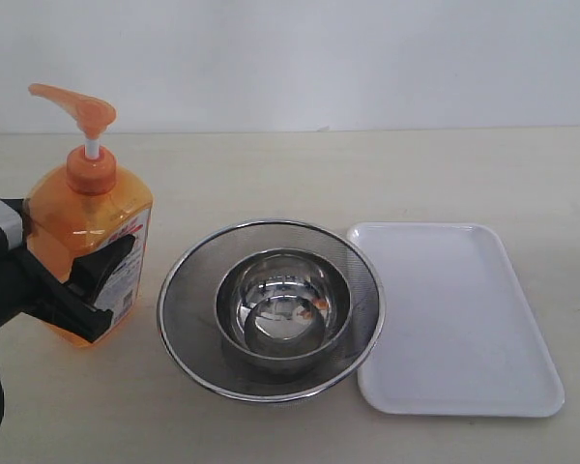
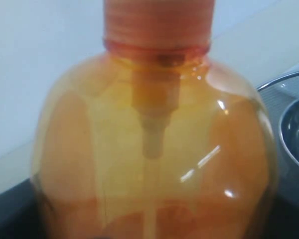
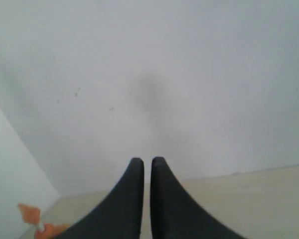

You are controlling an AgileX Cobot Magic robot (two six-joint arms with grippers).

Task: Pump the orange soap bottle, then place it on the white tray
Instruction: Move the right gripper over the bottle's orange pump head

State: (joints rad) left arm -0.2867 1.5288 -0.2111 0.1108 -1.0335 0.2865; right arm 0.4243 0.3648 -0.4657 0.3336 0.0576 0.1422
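The orange soap bottle (image 1: 85, 242) stands upright at the left of the table, pump head raised and pointing left. My left gripper (image 1: 77, 290) is shut on its lower body, black fingers (image 1: 101, 266) on either side. In the left wrist view the bottle (image 2: 154, 149) fills the picture and the fingers show blurred at both lower corners. The white tray (image 1: 464, 319) lies flat at the right with nothing on it. My right gripper (image 3: 147, 162) is shut with nothing in it, held up facing the wall, out of the exterior view. The pump head (image 3: 32, 216) shows small at a corner of that view.
A round steel mesh strainer (image 1: 188, 280) with a steel bowl (image 1: 282, 307) inside sits between the bottle and the tray, touching the tray's left edge. Its rim (image 2: 284, 82) shows in the left wrist view. A white wall stands behind the table.
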